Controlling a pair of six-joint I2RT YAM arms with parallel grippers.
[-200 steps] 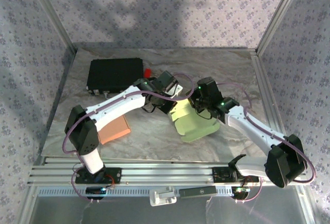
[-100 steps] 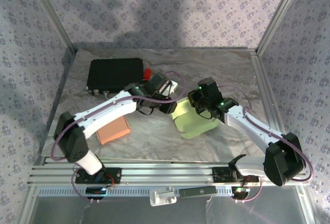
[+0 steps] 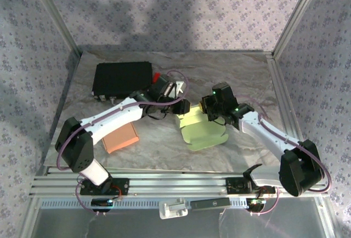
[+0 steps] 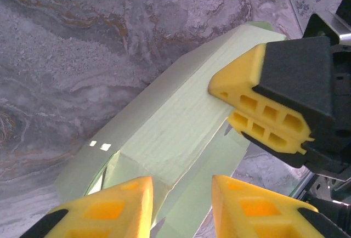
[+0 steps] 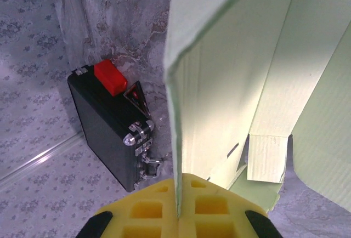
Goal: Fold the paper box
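Right hand [image 5: 178, 208] pinching a flap of the paper box [image 3: 205, 134], left hand [image 4: 181, 194] hovering spread over it on the worktop [image 3: 164, 145], its fingers [image 4: 109, 205] partly cut off, box's far edge hiding under both wrists.

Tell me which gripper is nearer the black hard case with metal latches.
Left. The left gripper hovers near the black hard case, by its right end, over the pale green paper box; the right gripper is farther right, shut on that box's flap.
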